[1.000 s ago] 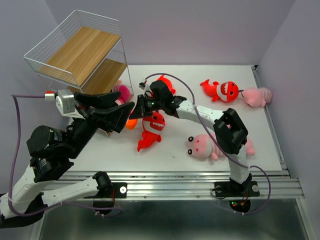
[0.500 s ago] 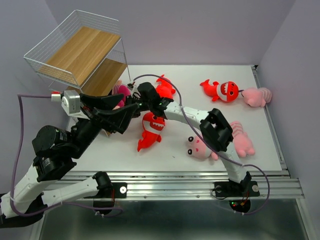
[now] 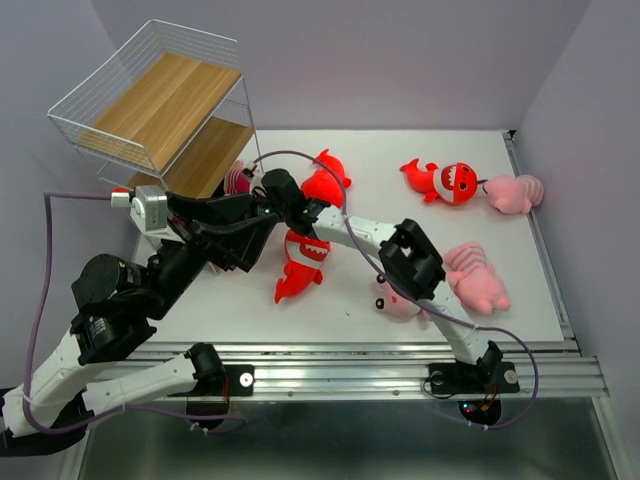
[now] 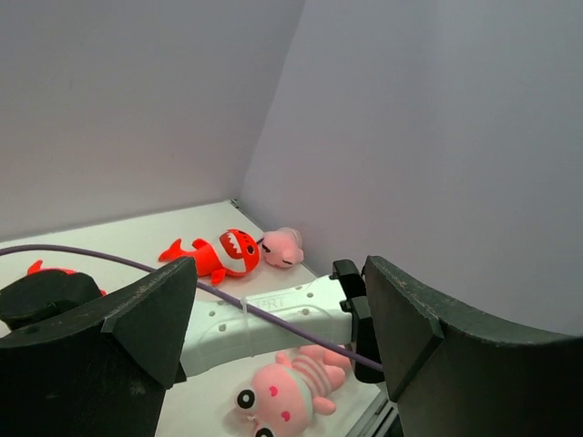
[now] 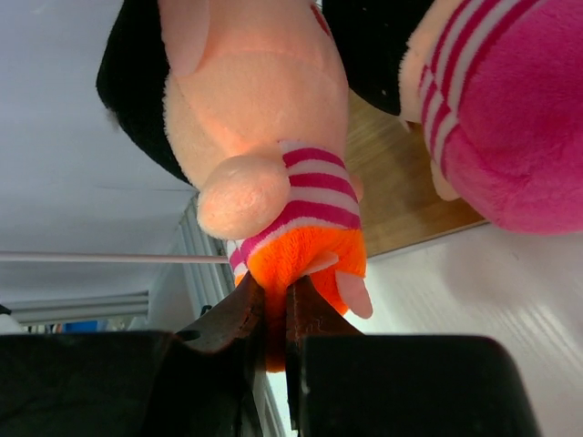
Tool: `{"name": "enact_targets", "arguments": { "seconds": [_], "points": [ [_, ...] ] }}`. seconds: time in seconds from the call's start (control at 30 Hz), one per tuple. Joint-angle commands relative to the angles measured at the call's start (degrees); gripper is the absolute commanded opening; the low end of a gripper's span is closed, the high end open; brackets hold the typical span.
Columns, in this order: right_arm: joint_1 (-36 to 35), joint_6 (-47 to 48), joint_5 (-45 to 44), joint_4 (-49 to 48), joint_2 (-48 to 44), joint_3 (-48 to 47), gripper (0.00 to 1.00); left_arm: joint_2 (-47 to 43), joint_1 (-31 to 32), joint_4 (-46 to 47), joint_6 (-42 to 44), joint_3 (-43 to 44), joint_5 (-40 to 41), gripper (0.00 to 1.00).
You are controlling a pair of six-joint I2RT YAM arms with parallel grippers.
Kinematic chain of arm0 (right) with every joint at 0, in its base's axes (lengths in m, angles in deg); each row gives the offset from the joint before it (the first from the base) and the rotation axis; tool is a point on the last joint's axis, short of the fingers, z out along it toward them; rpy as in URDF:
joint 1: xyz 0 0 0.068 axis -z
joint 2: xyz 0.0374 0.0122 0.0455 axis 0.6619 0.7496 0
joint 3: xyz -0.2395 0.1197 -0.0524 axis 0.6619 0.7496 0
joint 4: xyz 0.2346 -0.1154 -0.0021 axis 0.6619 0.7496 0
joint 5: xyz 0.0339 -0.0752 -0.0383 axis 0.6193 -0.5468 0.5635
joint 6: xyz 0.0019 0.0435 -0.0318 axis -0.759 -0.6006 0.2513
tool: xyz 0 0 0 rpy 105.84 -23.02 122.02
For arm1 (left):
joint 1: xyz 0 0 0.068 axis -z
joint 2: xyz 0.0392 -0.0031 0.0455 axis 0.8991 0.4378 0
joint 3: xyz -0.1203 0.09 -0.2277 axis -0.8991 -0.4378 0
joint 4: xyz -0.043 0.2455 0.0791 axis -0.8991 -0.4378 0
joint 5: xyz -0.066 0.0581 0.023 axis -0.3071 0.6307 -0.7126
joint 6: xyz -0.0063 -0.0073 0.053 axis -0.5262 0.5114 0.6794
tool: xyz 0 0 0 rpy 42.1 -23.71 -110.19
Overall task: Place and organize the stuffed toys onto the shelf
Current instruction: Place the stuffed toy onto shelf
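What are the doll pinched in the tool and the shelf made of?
Doll: fuzzy matte nap and rounded stuffed limbs suggest plush fabric. Shelf: light boards with visible grain, likely wood or veneer, in thin white wire mesh, probably coated metal.

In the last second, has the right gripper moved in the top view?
Yes. The right gripper has moved left, closer to the shelf. It is shut on the orange end of a doll.

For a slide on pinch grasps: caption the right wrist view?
Right gripper shut on the orange bottom of a dark-haired doll, beside a second pink-striped toy, the shelf's wooden board behind.
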Motion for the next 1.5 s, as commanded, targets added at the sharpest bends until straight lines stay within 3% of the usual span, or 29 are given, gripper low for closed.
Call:
{"name": "enact_targets", "arguments": {
  "seconds": [0.0,0.4,0.9,1.27,1.47],
  "points": [
    [-0.46,2.42,-1.54,-4.97,1.13,-3.70,0.04,-0.95,-0.05,2.43,-0.61,-0.65,0.06,0.85],
    [-2.13,5.76,-5.50,-3.91,5.70,-9.06,0.10,-1.39,-0.05,2.26,-1.49,-1.36,0.50,0.85],
    [-2.66,10.06,1.01,-6.20,5.88,-7.83,0.12,-2.00,0.04,2.35,-1.58,-2.50,0.67,0.85],
    [-3.71,13.39,-12.60,0.82,7.37,-9.15,0.14,-2.62,0.04,2.00,-2.19,-2.85,0.85,0.85],
    [-4.24,15.07,-15.69,1.80,8.34,-9.68,0.18,-2.44,-0.05,2.00,-2.54,-3.29,0.85,0.85]
  ]
}}
